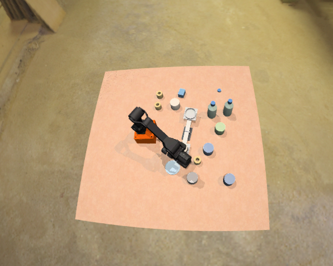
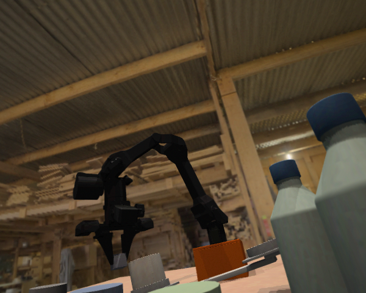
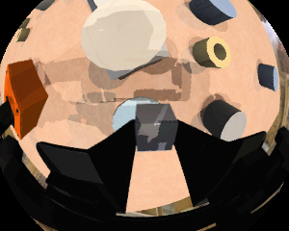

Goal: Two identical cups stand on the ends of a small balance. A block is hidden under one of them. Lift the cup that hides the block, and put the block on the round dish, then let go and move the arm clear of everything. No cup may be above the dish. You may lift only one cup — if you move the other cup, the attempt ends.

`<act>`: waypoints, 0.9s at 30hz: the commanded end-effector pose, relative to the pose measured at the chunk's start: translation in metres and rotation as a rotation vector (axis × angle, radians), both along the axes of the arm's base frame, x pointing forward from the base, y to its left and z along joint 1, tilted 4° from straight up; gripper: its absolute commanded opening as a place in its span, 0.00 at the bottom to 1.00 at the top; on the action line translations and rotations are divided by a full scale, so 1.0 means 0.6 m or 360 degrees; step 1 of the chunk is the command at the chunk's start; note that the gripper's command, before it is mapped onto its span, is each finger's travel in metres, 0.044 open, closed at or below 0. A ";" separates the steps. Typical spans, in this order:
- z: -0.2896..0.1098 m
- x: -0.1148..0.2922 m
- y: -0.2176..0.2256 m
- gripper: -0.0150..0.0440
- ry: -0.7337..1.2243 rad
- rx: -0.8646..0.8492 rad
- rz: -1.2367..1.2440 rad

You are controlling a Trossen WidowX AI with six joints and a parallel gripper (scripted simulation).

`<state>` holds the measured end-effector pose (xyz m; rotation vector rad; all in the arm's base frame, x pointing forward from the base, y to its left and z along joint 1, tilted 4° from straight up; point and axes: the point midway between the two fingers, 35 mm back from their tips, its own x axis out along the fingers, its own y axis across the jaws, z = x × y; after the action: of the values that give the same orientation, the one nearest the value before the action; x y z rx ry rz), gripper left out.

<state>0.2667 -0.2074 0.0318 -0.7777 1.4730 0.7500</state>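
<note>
Gripper [image 2: 116, 260] clamped on grey block [image 2: 119, 260], hovering above pale blue dish [image 1: 172, 167].
Remaining cup [image 3: 124, 34] sits on balance [image 1: 187, 132] end nearest dish.

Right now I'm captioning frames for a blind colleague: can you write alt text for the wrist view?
The gripper holds a small grey block above a pale blue round dish on a salmon mat. Beyond stands a cream cup, with a yellow ring, grey cylinders and the orange arm base around.
</note>
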 end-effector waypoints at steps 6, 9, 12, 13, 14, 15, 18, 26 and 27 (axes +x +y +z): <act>-0.017 -0.061 -0.052 0.25 0.0021 -0.0027 0.0013; -0.019 -0.063 -0.053 0.25 0.0022 -0.0028 0.0014; -0.035 -0.063 -0.055 0.25 0.0022 -0.0028 0.0014; -0.042 -0.063 -0.055 0.25 0.0022 -0.0028 0.0014; -0.051 -0.063 -0.056 0.25 0.0022 -0.0028 0.0014; -0.060 -0.064 -0.056 0.25 0.0022 -0.0028 0.0014; -0.085 -0.066 -0.056 0.25 0.0022 -0.0028 0.0014; -0.093 -0.066 -0.057 0.25 0.0022 -0.0028 0.0014; -0.095 -0.066 -0.057 0.25 0.0022 -0.0028 0.0014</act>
<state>0.2288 -0.2418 -0.0209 -0.7938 1.4858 0.7446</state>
